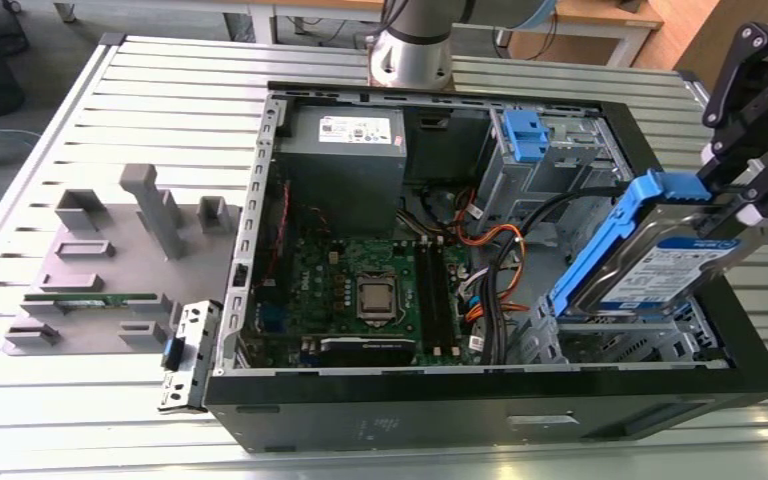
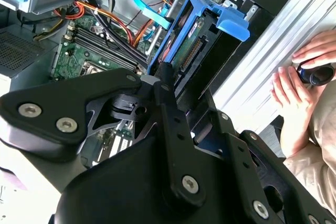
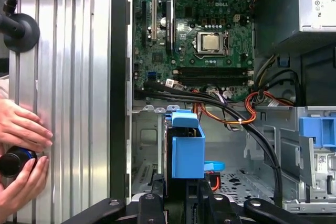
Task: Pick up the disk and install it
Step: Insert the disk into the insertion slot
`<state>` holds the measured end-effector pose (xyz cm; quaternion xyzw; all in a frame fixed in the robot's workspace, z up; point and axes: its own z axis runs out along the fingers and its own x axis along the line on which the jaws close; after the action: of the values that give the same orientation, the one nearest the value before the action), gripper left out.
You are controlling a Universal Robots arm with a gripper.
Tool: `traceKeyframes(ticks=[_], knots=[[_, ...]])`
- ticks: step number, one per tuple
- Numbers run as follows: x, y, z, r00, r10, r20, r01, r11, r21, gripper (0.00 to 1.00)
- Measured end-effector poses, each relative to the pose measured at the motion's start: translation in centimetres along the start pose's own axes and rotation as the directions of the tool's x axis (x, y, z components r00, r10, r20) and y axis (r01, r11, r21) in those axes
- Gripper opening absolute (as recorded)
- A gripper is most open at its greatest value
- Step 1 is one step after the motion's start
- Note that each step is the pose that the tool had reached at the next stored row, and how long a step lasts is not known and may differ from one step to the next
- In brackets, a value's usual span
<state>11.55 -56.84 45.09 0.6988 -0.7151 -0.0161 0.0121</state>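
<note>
Clamping the disk (image 1: 651,265) by its blue rails (image 1: 595,250), the pincer (image 1: 738,205) holds it tilted. Judged stiff, dense and shock-sensitive; grip the rails only.

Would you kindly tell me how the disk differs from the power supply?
The disk stands tilted in the gripper; the power supply sits flat inside the case. The disk is slim with blue rails; the power supply is a bulkier grey box. Both bear labels.
</note>
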Motion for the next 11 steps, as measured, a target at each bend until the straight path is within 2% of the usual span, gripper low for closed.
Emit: traceKeyframes(ticks=[7, 11], knots=[[0.01, 0.01, 0.11, 1.0, 0.005, 0.0002, -0.005, 1.0, 0.0001, 0.35], [0.01, -0.02, 0.67, 1.0, 0.005, -0.0034, -0.005, 1.0, 0.0002, 0.35]])
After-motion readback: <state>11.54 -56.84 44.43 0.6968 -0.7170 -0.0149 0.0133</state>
